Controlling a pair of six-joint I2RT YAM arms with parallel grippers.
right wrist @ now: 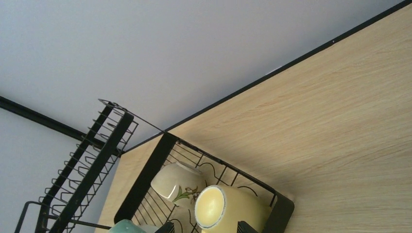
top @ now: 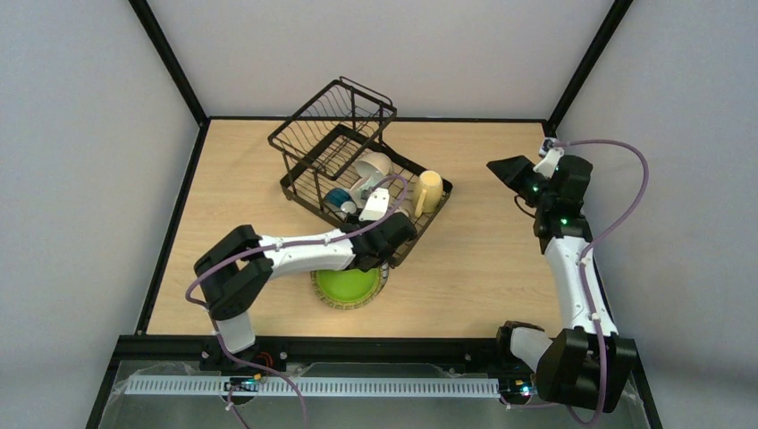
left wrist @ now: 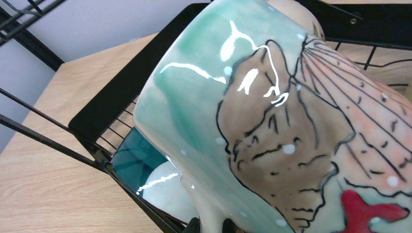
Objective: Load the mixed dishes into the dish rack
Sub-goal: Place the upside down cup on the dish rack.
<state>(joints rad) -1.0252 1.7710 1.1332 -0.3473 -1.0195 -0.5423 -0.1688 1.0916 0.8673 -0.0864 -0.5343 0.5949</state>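
Pale wood desk (top: 483,277) is carrying the dish rack (top: 331,121). The mint-green mug (left wrist: 272,121), painted with a shell, is sitting over the rack's flat tray, and the left end effector (left wrist: 211,227) is pinching it, fingers nearly together. Inside the tray, the yellow mug (top: 429,190) is lying at its 3 o'clock, the white bowl (top: 374,166) at 12 and the blue-outside bowl (top: 338,198) at 9. The green plate (top: 344,288) is lying on the desk at the rack's 6 o'clock. The right end effector (top: 505,170) is hovering at the rack's 3 o'clock, spread wide, gripping nothing.

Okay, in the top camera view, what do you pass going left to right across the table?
Left arm's elbow → green plate → yellow mug → right tool.
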